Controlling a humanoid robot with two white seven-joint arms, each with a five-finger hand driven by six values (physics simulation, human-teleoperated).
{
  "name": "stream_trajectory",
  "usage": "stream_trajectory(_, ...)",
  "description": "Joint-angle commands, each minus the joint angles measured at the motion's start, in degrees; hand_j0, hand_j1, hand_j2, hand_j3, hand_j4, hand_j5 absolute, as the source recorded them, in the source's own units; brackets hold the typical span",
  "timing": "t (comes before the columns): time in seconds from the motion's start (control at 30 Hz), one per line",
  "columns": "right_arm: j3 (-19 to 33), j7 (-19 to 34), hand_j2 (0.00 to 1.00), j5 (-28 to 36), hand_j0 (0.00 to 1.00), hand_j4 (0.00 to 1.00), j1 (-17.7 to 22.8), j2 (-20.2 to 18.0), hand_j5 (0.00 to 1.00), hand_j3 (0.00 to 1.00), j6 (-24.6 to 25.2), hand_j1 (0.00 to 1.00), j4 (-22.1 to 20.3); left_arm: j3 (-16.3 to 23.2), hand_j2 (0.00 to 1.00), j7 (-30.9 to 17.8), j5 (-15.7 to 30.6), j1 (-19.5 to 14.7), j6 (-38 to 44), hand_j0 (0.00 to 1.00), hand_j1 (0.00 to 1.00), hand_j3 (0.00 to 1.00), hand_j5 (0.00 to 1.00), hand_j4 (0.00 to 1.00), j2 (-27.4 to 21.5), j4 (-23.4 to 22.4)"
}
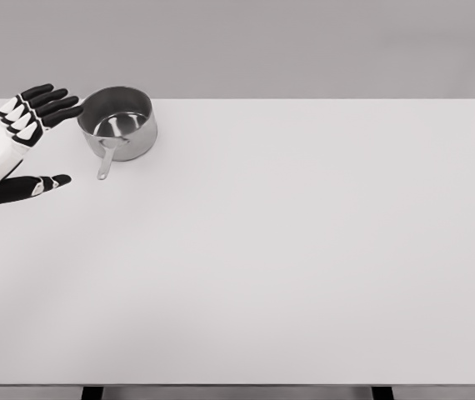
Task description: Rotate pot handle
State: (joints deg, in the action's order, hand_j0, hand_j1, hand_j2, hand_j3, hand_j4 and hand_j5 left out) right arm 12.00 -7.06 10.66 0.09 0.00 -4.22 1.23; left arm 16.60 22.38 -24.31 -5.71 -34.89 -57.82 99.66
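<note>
White tabletop [304, 250] carries my steel pot [117, 122] at far left, handle [105, 164] pointing toward me; my left hand [21, 142] hovers beside it, fingers spread, holding nothing.

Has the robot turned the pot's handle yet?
Not yet, it seems. The left hand is open beside the pot on the table, holding nothing. The handle points toward the robot, untouched. Grabbing and turning it are left.

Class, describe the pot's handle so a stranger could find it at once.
Start at the white table and go to its far left corner, where a steel pot stands beside the open left hand. The handle is the thin metal strip jutting from the pot toward the viewer.
</note>
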Motion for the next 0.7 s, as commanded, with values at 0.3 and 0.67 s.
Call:
stream_trajectory(0.3, -0.05, 0.03, 1.0, 0.07, 1.0, 1.0, 0.0, 0.0, 1.0, 1.0, 0.0, 1.0, 0.09, 0.54, 1.0, -0.05, 0.93, -6.76, -0.11, 1.0, 1.0, 1.0, 1.0, 1.0, 1.13, 0.1)
stream_trajectory(0.67, -0.05, 0.03, 1.0, 0.07, 1.0, 1.0, 0.0, 0.0, 1.0, 1.0, 0.08, 1.0, 0.09, 19.87, 1.0, -0.66, -3.19, -21.44, -0.11, 1.0, 1.0, 1.0, 1.0, 1.0, 10.8, -1.31)
